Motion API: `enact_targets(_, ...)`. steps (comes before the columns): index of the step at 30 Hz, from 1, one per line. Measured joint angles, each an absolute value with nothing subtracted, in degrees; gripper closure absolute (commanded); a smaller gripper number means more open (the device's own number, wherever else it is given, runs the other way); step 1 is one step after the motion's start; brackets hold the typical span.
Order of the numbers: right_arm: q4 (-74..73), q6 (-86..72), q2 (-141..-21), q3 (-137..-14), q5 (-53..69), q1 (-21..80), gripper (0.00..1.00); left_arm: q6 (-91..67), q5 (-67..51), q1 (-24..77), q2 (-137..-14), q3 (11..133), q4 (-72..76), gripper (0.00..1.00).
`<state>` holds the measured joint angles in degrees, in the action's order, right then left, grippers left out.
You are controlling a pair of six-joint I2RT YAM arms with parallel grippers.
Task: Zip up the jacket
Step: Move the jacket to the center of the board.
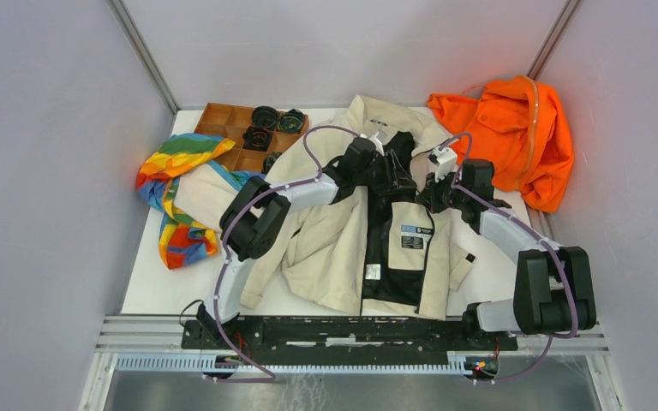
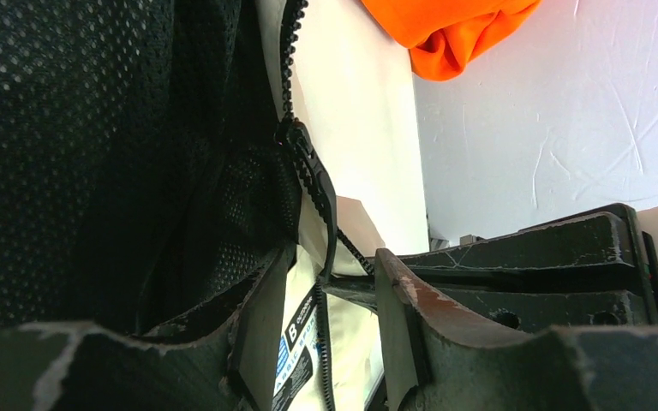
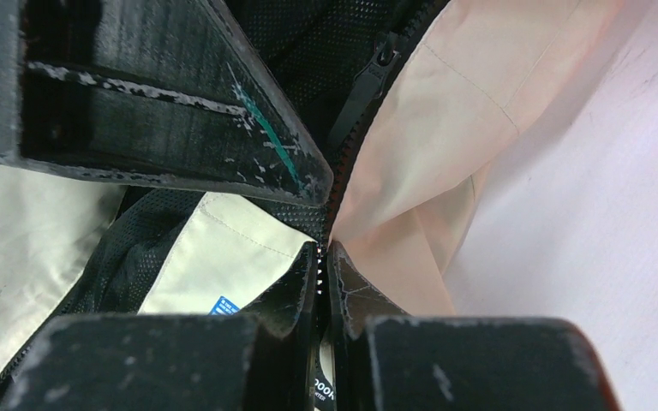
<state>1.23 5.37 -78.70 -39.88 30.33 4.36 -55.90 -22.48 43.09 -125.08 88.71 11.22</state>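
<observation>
Jacket (image 1: 326, 240) lies open mid-tabletop (image 1: 150, 291), hem at the near edge. Right hand (image 3: 326, 257) is clenched on the zipper edge (image 3: 347, 154); left hand (image 2: 332, 282) straddles it, fingers apart. Wooden tray (image 1: 221, 116), far-left corner, holds dark round parts (image 1: 266, 117).

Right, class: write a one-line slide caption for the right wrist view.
Right gripper pinches the jacket at its zipper edge, the slider just beyond its fingertips.

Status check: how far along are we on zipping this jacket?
Done: the right gripper is shut on the jacket's zipper tape. In hand: the left gripper, jaws apart, straddles the tape short of the slider. Left: the whole zip; the front lies open, black lining showing.
</observation>
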Motion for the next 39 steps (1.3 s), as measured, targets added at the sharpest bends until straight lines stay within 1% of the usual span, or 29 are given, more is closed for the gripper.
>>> enact_targets(8,1.3,5.3,-78.7,-39.8,31.0,4.3,0.92,-55.9,-24.1,43.1,-127.2,90.3,11.3,0.58)
enact_targets(10,1.4,5.2,-78.7,-39.7,31.1,4.3,0.92,-55.9,-24.4,43.1,-127.5,90.7,11.4,0.62)
enact_targets(20,1.7,5.3,-78.8,-39.6,31.1,4.3,0.92,-55.9,-26.7,42.0,-127.8,91.9,11.8,0.97)
enact_targets(26,2.2,5.7,-79.1,-39.5,31.1,4.3,0.89,-55.9,-27.9,41.5,-127.8,91.9,11.9,0.98)
enact_targets(27,2.3,5.9,-79.4,-39.5,31.1,4.3,0.88,-55.9,-28.2,41.4,-127.8,91.9,11.9,0.98)
enact_targets(29,2.4,6.1,-79.8,-39.5,31.3,4.3,0.74,-55.9,-28.9,41.2,-127.8,91.9,11.9,0.98)
enact_targets(32,2.2,6.8,-80.3,-39.5,33.4,3.7,0.56,-55.2,-29.9,40.9,-127.8,91.9,11.9,0.98)
enact_targets(33,2.0,7.2,-80.5,-39.5,34.8,3.0,0.52,-54.8,-30.2,40.8,-127.8,91.9,12.0,0.98)
enact_targets(36,0.5,7.8,-81.8,-41.0,40.1,-0.6,0.43,-53.1,-30.7,40.6,-127.8,91.6,12.2,0.98)
enact_targets(39,-1.4,8.1,-84.2,-45.3,45.7,-4.9,0.39,-51.4,-31.2,40.5,-127.8,91.3,12.1,0.98)
